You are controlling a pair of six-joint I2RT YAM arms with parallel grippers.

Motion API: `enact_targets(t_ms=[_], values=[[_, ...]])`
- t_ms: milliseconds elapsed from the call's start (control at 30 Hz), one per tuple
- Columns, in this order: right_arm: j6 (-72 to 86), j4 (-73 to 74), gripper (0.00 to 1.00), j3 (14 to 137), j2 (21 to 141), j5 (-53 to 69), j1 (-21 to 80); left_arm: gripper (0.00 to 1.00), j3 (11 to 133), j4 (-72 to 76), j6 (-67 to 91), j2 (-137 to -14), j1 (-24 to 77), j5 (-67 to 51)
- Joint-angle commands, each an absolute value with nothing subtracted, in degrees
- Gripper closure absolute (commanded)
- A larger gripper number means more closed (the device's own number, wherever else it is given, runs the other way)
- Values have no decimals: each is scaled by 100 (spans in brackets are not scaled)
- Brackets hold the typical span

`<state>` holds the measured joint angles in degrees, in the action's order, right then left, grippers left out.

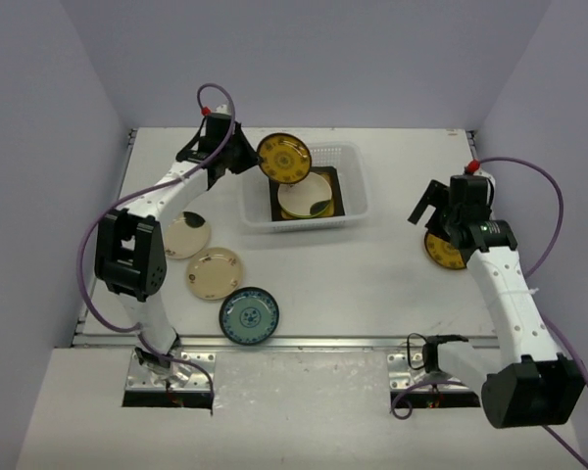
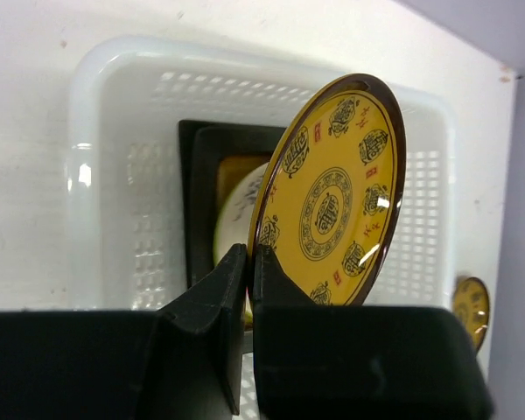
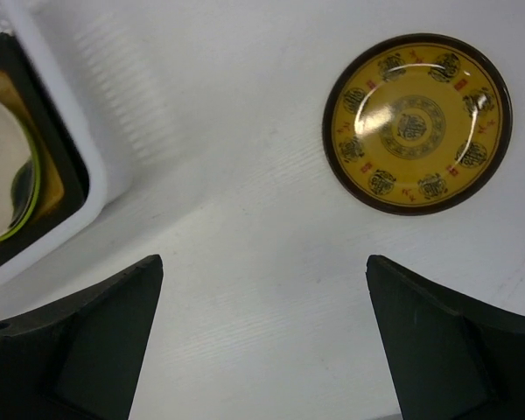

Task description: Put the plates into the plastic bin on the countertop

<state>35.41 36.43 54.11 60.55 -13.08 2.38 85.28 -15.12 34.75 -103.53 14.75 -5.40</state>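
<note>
The off-white bench (image 1: 372, 274) carries everything; the translucent white plastic bin (image 1: 351, 188) stands toward its far middle; in it lies a square dark-rimmed plate (image 1: 338, 193) with an amber centre, and a round lime-rimmed plate (image 1: 304, 196) rests on top of that.

The left claw (image 1: 243, 157) is clamped on the edge of a yellow patterned plate (image 1: 283, 157), held tilted on its rim above the bin's far left part. The right claw (image 1: 429, 211) stands wide apart with nothing in it, over a second yellow plate (image 1: 441, 252) lying flat on the bench, well apart from the bin.

Only the top view shows three more plates on the bench left of the bin: a cream plate (image 1: 185, 235), a pale plate with brown marks (image 1: 215, 273) and a blue-white plate (image 1: 249, 315).

In the top view the right arm hides part of the second yellow plate; the right wrist view shows it whole. The left wrist view shows the fingers (image 2: 232, 280) pinching the held plate's lower rim.

Both yellow plates bear rings of dark medallion characters and small red marks; too fine to read; no brand shows.
</note>
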Motion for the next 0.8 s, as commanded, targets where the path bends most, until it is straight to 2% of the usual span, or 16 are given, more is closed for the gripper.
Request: enact_targets(t_ms=[0,233,267,367,433,700,767], values=[[3691,3231,1,5062,6076,-776,-375,100,8927,-1601,3322,-10816,1390,-970],[3538,3151,1,4957,6091,-646,-501,100,8903,-1367,3436,-11281,1446,-1340],[3525,3151,1,4957,6108,-676,-523,97,8890,-1345,3437,-11289,1511,-1323],[3534,3133,1,4935,6187,-724,-572,81,8893,-1336,3419,-11316,1664,-1287],[3576,3112,1,4914,6265,-704,-614,65,8886,-1336,3419,-11337,1756,-1266],[3743,3083,1,4907,6438,-680,-711,38,8921,-1500,3293,-11455,2067,-1073],[3864,3192,1,4947,6513,-870,-706,25,8921,-1598,3253,-11369,2090,-928]])
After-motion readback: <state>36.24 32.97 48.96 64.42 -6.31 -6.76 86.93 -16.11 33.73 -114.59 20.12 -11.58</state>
